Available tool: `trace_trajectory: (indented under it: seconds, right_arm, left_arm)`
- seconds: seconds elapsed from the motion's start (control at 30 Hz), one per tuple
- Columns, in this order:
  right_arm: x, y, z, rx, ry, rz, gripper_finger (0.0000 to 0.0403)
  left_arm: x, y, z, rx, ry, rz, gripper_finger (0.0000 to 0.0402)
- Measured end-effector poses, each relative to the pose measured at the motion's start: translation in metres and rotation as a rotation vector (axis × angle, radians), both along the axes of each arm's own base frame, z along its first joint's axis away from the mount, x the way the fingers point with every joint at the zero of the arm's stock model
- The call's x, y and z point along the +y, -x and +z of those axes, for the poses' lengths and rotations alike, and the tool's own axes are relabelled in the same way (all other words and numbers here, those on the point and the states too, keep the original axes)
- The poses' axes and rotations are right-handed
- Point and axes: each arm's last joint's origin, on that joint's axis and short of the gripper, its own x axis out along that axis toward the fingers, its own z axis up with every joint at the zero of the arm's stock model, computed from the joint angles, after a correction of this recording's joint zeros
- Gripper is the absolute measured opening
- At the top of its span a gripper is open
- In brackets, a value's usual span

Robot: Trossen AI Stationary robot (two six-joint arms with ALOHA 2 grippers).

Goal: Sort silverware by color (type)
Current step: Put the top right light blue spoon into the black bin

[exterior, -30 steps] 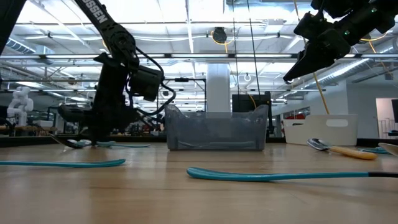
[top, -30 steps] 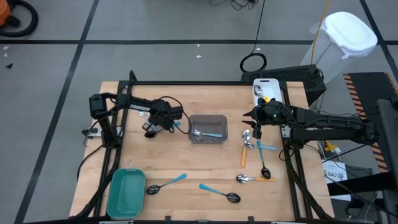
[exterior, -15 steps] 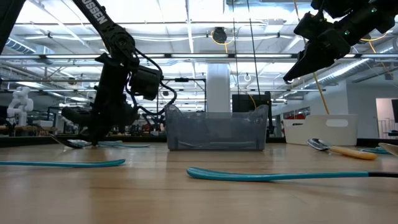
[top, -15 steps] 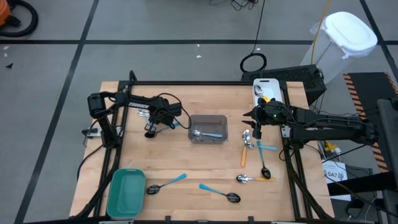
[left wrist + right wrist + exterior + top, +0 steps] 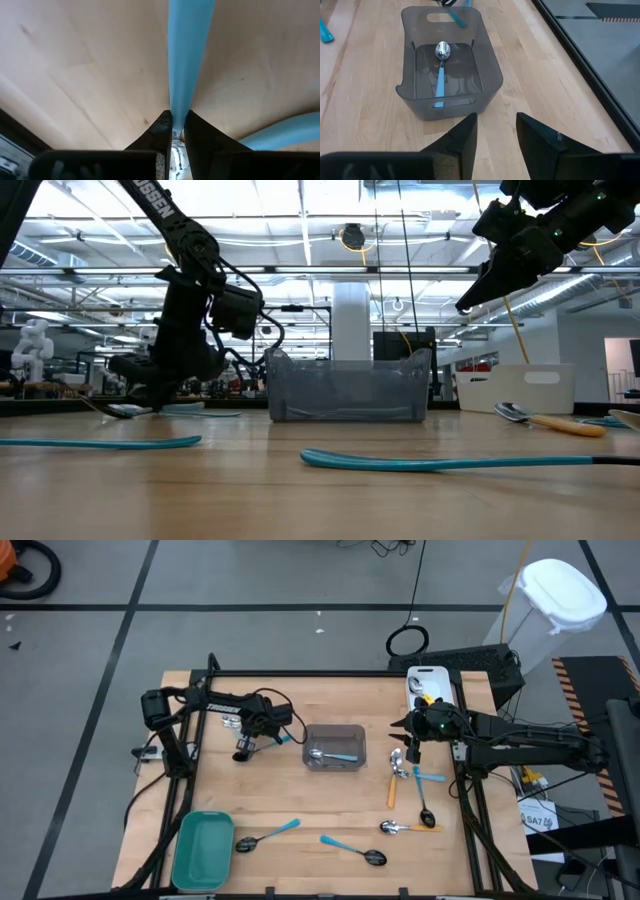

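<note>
The left hand is down at the worktop, pinched on a blue-handled spoon whose handle runs straight out ahead of the fingers. The grey bin, with one silver spoon inside, sits just to that hand's right, nearer it than the teal tray. The right hand hangs above the worktop, fingers apart, facing the bin.
</note>
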Motion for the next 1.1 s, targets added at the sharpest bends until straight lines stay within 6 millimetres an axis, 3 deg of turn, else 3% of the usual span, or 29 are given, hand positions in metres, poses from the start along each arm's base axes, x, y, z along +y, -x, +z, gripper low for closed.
trace_trajectory:
  seconds: [0.27,0.47,0.77,1.1]
  right_arm:
    - [0.0,0.0,0.0,-0.001,-0.003,-0.002,0.0132]
    - [0.0,0.0,0.0,-0.001,-0.003,-0.002,0.0132]
    - [0.0,0.0,0.0,-0.003,-0.002,-0.002,0.0132]
    - [-0.001,-0.002,0.003,-0.036,0.008,-0.001,0.0132]
  left_arm:
    - [-0.001,0.002,0.008,-0.042,-0.043,0.103,0.0041]
    - [-0.008,0.005,0.034,-0.16,-0.094,0.153,0.0041]
    - [-0.036,0.003,0.072,-0.404,-0.148,0.162,0.0041]
    - [-0.071,-0.018,0.097,-0.586,-0.136,0.084,0.0041]
